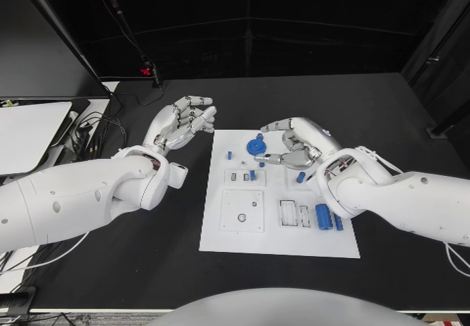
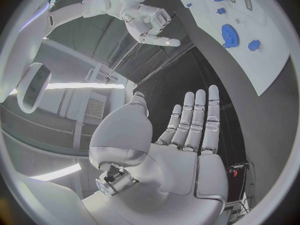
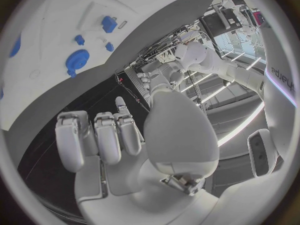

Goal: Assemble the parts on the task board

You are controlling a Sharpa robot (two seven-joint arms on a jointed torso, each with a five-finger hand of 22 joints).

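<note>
The white task board point(image 1: 279, 234) lies mid-table. A blue gear point(image 1: 257, 146) sits near its far edge, small blue pieces point(image 1: 252, 175) stand around its middle, and two blue cylinders point(image 1: 323, 216) lie at its right. My right hand point(image 1: 294, 144) hovers over the board's far part beside the gear, fingers curled in, and the right wrist view shows nothing inside them point(image 3: 103, 137). My left hand point(image 1: 186, 122) is off the board's far left corner above the black table, palm flat and fingers point(image 2: 195, 120) straight and apart, holding nothing. The gear point(image 2: 230, 35) point(image 3: 77, 61) also appears in both wrist views.
A white desk surface point(image 1: 29, 132) and cables point(image 1: 93, 129) lie off the table's left side. Black tabletop point(image 1: 411, 129) stretches right of and behind the board. Recessed slots point(image 1: 242, 210) are in the board's near half.
</note>
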